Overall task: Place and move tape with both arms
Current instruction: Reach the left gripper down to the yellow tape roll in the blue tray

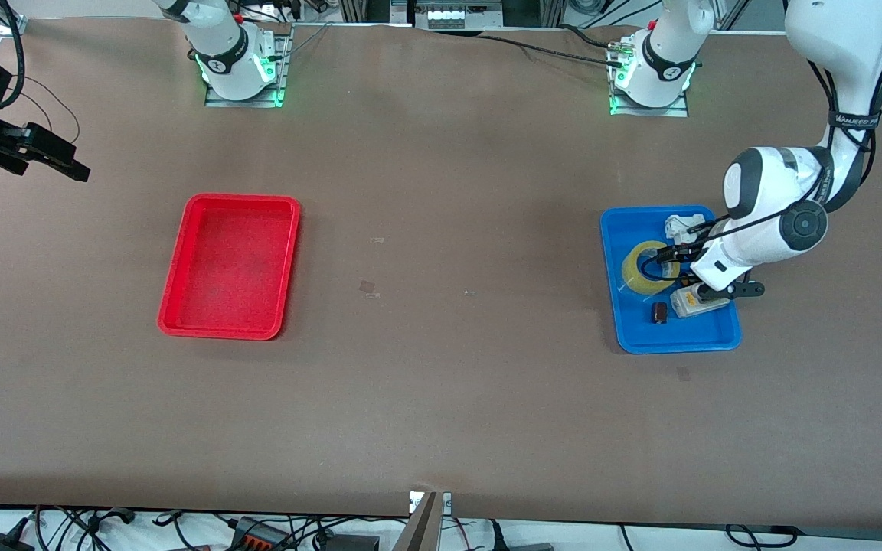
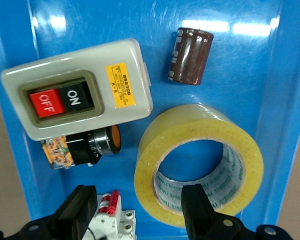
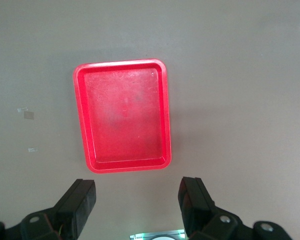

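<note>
**Tape sits in the blue tray, both grippers spread and holding nothing**

Tape [image 1: 646,268] is what you want to find first: in the front view it lies flat at the middle right of the frame, inside the blue tray [image 1: 640,337], toward the left arm's end of the table. In the left wrist view the yellowish roll [image 2: 200,165] fills the lower right of the frame, its wide hole facing up.

Your left gripper [image 2: 140,212] is low over that tray with its fingers apart. One finger [image 2: 197,205] shows against the roll's hole and rim, the other [image 2: 79,207] beside a small white breaker [image 2: 117,220] at the bottom edge. Nothing is clamped, and you cannot tell from these views whether a fingertip touches the tape.

Around the roll in the wrist view you see a grey switch box [image 2: 77,97] with red OFF and black ON buttons at upper left, a brown cylinder [image 2: 190,56] at upper centre, and a black push button with an orange face [image 2: 97,145] between the box and the tape.

Your right gripper [image 3: 137,207] hangs high toward the right arm's end of the table, at the upper left edge of the front view, fingers wide apart and empty. In its wrist view the red tray [image 3: 122,115] lies in the middle of the frame on the brown table [image 1: 441,398]; in the front view that tray sits left of centre, well apart from the blue one.
</note>
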Robot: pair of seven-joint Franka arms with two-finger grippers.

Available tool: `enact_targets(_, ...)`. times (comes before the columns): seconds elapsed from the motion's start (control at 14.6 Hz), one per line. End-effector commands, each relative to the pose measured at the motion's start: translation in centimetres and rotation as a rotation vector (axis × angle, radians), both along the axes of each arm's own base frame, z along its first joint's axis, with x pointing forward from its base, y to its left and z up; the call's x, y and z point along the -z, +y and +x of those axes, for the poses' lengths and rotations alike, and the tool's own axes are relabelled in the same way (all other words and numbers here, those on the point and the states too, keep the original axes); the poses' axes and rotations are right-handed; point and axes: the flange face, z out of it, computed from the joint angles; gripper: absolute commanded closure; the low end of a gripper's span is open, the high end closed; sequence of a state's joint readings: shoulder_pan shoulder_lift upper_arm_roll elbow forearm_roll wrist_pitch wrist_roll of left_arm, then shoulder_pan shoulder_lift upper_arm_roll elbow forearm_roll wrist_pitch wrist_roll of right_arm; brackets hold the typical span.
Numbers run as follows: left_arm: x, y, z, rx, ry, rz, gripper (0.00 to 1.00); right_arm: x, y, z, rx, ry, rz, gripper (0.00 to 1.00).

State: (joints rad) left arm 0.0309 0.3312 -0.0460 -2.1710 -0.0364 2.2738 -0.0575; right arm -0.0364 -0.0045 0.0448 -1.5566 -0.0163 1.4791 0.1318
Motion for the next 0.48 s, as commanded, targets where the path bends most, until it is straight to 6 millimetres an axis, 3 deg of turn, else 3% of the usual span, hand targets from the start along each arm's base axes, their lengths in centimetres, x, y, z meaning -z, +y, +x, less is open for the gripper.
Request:
enact_targets(0.0, 1.7, -0.3, 0.0, 0.003, 0.016, 0.005, 0.00, -0.3, 0.1, 0.0, -0.018, 0.001, 0.015, 0.01)
enact_targets(0.41, 3.2, -0.4, -0.2, 0.005, 0.026, 0.004, 0.00, -0.2, 0.1, 0.1, -0.018, 0.002, 0.016, 0.01)
